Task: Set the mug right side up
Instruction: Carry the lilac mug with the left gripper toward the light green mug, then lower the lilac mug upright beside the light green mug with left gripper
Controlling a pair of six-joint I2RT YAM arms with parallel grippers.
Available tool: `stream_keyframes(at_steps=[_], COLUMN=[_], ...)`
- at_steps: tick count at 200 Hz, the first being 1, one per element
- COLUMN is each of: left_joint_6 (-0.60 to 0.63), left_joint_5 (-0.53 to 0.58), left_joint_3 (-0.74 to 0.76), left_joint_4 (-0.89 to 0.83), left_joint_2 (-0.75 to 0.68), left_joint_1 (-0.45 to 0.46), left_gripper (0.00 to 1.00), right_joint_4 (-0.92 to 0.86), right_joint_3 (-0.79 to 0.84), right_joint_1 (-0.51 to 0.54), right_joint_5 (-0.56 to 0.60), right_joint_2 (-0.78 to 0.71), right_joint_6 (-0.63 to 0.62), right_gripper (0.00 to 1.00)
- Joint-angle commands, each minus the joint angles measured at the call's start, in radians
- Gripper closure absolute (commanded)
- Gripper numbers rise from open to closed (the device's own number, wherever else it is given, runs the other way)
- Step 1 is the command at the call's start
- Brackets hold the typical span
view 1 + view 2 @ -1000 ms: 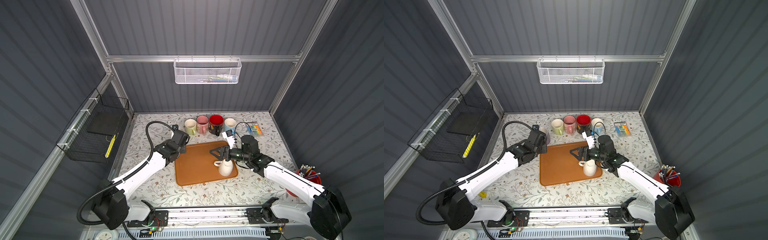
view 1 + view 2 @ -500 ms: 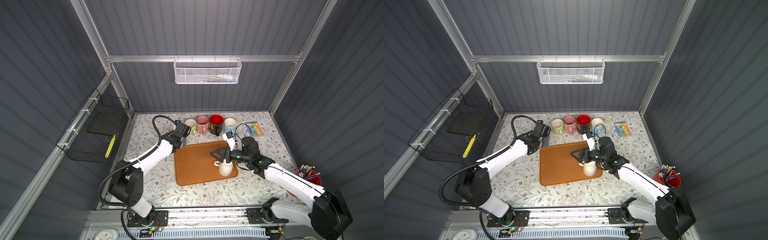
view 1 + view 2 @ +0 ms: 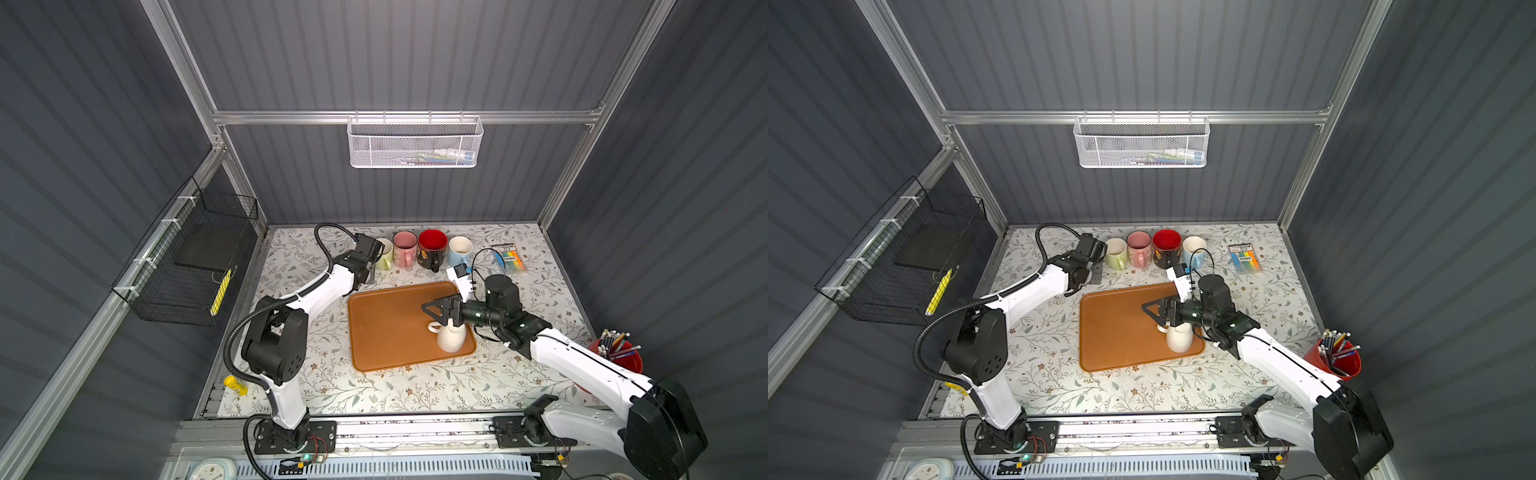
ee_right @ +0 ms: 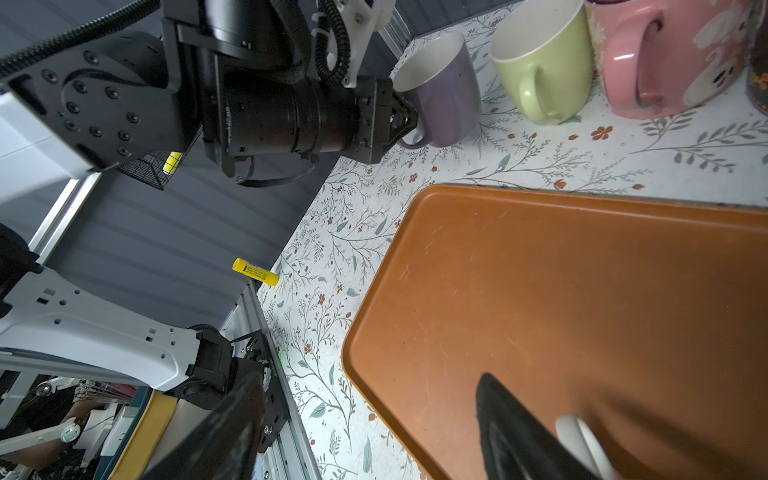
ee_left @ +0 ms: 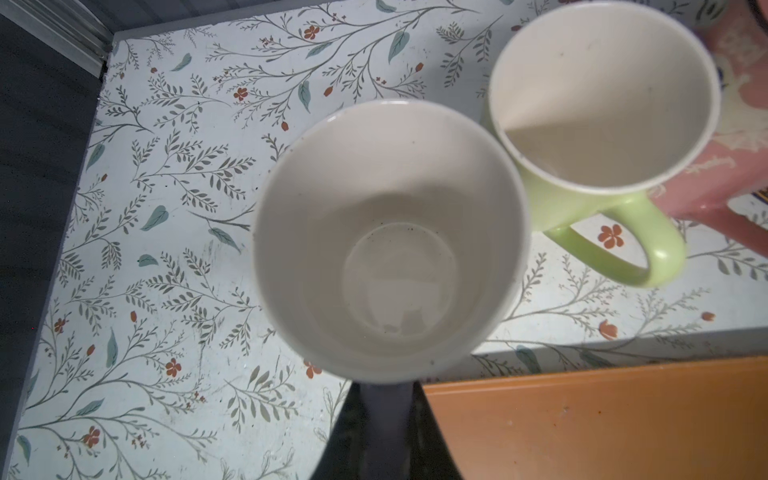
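A cream mug [image 3: 451, 340] stands on the orange tray [image 3: 386, 328] near its right edge, with no opening showing, in both top views [image 3: 1179, 340]. My right gripper [image 3: 440, 311] hovers open just above it. In the right wrist view only its pale handle [image 4: 582, 440] shows, beside one finger [image 4: 511, 436] and outside the gap of that gripper [image 4: 370, 436]. My left gripper [image 5: 386, 399] is shut on the handle of an upright purple mug [image 5: 390, 241] at the left end of the mug row, also seen in the right wrist view [image 4: 440, 87].
Green [image 3: 384, 253], pink [image 3: 405, 247], red-and-black [image 3: 432, 247] and blue [image 3: 459, 249] mugs line the back of the table. A marker pack [image 3: 509, 257] lies at the back right and a red pencil cup [image 3: 619, 357] at the right edge. A yellow tube [image 3: 236, 384] lies front left.
My left arm has moved the purple mug a little back and down at the left end of the mug row. The right gripper has barely moved above the cream mug.
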State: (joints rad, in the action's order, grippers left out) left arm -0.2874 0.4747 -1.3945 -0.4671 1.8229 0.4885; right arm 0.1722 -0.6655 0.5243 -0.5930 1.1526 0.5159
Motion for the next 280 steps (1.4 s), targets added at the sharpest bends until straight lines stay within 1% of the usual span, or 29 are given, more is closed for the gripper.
stream_keyframes(at_steps=[1, 38, 119, 280], left_joint_6=[0.024, 0.032, 0.028, 0.014], left_joint_5=[0.018, 0.004, -0.021, -0.027], left_joint_3=[-0.073, -0.104, -0.098, -0.092], left_joint_4=[0.071, 0.088, 0.164, 0.225], left_joint_2=[0.011, 0.058, 0.12, 0.196], left_joint_1=[-0.018, -0.038, -0.059, -0.065], left_gripper=[1.0, 1.0, 1.0, 1.0], right_joint_4=[0.021, 0.021, 0.02, 0.02], right_joint_3=[0.01, 0.01, 0.008, 0.003], right_joint_1=[-0.002, -0.002, -0.001, -0.002], right_joint_5=[0.016, 0.021, 0.029, 0.031], right_joint_2=[-0.011, -0.007, 0.003, 0.021], right_joint_6=[0.0, -0.001, -0.01, -0.019], right_gripper=[0.2, 0.2, 0.2, 0.2])
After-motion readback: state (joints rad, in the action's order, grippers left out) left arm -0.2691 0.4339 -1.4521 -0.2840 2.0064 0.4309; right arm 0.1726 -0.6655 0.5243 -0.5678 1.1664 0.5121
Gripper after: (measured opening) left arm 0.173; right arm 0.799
